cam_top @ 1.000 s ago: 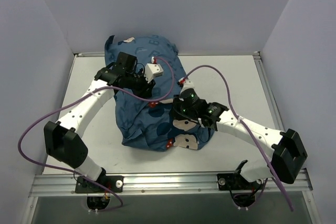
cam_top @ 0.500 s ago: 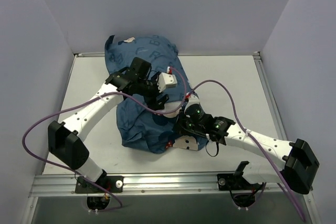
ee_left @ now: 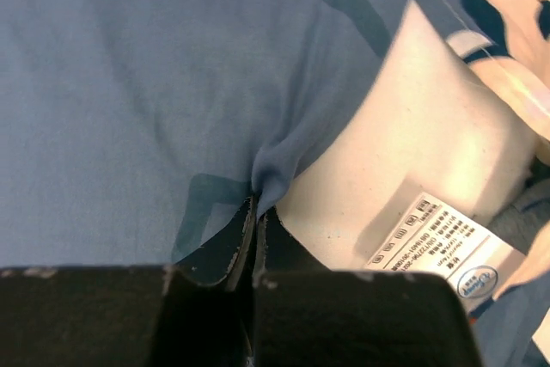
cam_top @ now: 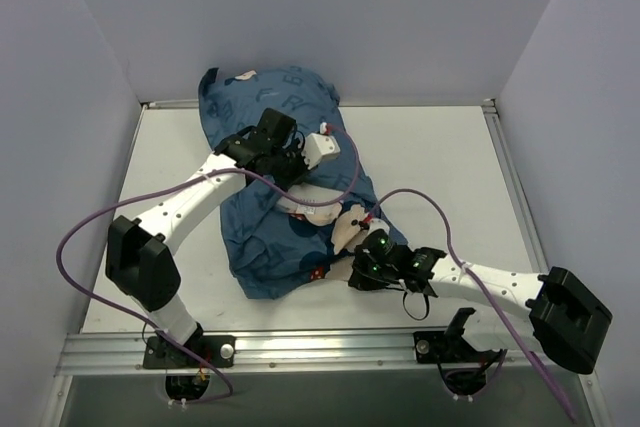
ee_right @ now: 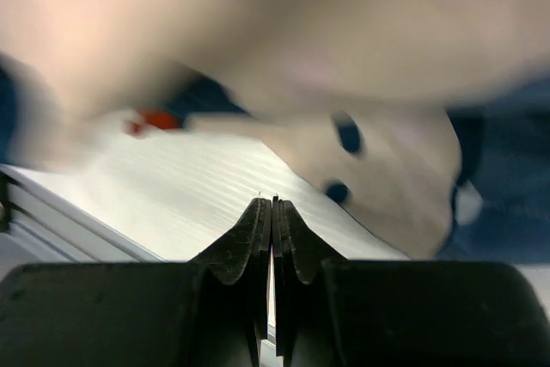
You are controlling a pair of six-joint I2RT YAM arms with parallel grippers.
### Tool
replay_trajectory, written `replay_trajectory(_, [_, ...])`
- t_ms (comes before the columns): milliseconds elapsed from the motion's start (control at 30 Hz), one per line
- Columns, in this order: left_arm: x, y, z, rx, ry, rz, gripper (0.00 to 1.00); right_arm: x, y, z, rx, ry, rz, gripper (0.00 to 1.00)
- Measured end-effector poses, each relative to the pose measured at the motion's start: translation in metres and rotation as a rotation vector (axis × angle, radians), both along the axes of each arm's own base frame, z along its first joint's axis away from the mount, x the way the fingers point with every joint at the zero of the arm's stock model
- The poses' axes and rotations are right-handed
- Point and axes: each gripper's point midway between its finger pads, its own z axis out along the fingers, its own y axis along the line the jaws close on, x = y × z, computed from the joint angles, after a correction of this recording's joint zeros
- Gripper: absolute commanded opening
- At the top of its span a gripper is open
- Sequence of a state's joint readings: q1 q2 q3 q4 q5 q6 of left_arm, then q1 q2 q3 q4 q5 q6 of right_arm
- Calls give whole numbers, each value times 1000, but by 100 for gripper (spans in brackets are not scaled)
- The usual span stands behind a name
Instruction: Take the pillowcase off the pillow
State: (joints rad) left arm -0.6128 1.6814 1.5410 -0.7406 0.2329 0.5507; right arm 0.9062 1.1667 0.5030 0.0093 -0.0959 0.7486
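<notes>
I count one pillowcase (cam_top: 262, 237), one pillow (cam_top: 300, 197) and two arms, each with one gripper. The pillowcase lies bunched on the left half of the table (cam_top: 440, 167), and its far end runs up against the back wall. The pillow is mostly inside it. Only one white corner shows at the opening, carrying one sewn label (ee_left: 447, 242).

On my left wrist feed, the left gripper (ee_left: 256, 212) has its fingers pressed together on a gathered fold of blue fabric, just beside the bare pillow corner. The right gripper (ee_right: 273, 204) also has its fingers pressed together, with nothing visible between them. It sits low near the table's near edge, just right of the pillowcase's near corner.

A second ago some white already showed from above at the middle of the blue cover. Since then the left gripper has shifted slightly right, and the right arm has pulled back toward the near edge.
</notes>
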Motion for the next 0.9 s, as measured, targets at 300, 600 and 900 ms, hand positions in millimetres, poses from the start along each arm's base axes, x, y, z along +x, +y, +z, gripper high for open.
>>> replay_trajectory(300, [21, 31, 18, -61, 8, 121, 2, -10, -14, 6, -37, 9, 17, 28])
replay_trajectory(600, [12, 23, 19, -107, 49, 118, 2, 74, 43, 213, 184, -443, -10, 75])
replay_trajectory(900, [14, 29, 19, -140, 90, 185, 2, 134, 85, 160, -28, -434, 72, 70])
